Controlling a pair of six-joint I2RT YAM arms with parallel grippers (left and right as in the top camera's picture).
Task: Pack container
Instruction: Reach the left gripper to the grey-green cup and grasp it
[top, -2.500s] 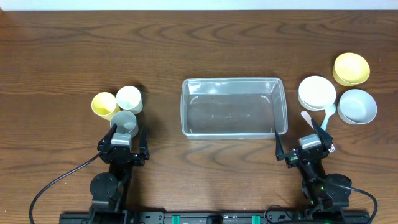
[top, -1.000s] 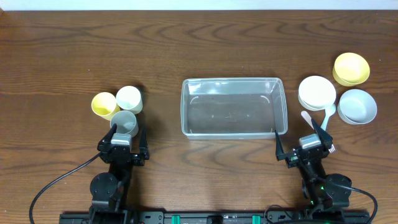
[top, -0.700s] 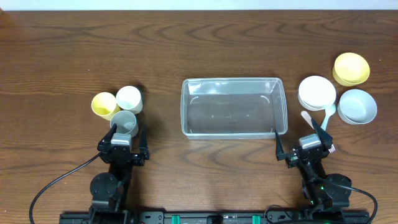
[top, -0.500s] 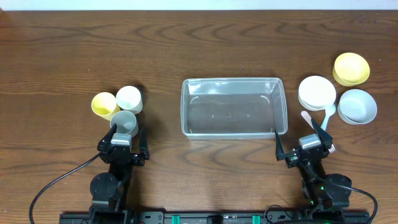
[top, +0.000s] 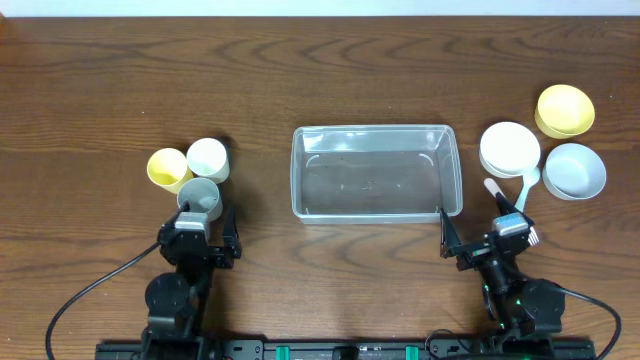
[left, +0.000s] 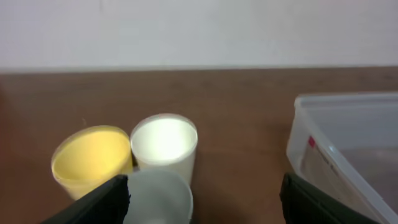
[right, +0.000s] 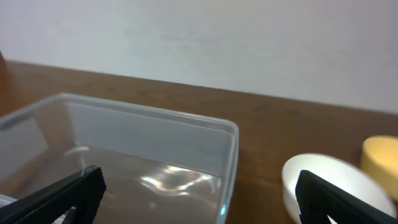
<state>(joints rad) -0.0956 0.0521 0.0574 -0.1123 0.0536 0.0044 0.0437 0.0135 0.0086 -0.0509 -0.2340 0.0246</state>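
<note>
**Ann:** The right arm (top: 515, 290) is turned a tiny bit from how it was a moment ago. The left arm (top: 180, 290) is sitting about where it was. All the other things are lying just where they were.

**Ben:** Where is the container (top: 378, 172) sitting?

**Ann:** It is sitting flat in the middle of the desk (top: 100, 90), between the two arms and a little farther away. It is see-through, and nothing is lying in it.

**Ben:** What are the left fingers (left: 106, 202) doing?

**Ann:** They are standing wide apart and holding nothing. A grey cup (top: 200, 197) is standing between them, close to the left one. I cannot tell if it is touching.

**Ben:** Are more cups standing there?

**Ann:** Yes. A yellow cup (top: 167, 168) and a white cup (top: 208, 157) are standing side by side just behind the grey one. All three are bunching together, well to the left of the container.

**Ben:** And the right fingers (right: 68, 196)?

**Ann:** They are spreading wide too, with nothing between them. One is pointing at the container's near right corner.

**Ben:** What is lying on the right side?

**Ann:** A white bowl (top: 510, 148) is sitting just right of the container. A pale bowl (top: 575, 170) is sitting beside it, and a yellow bowl (top: 565, 110) is sitting farther back. Two thin handles (top: 495, 190) are sticking out near the white bowl, toward the right arm. They are too small for me to tell what they are.
</note>
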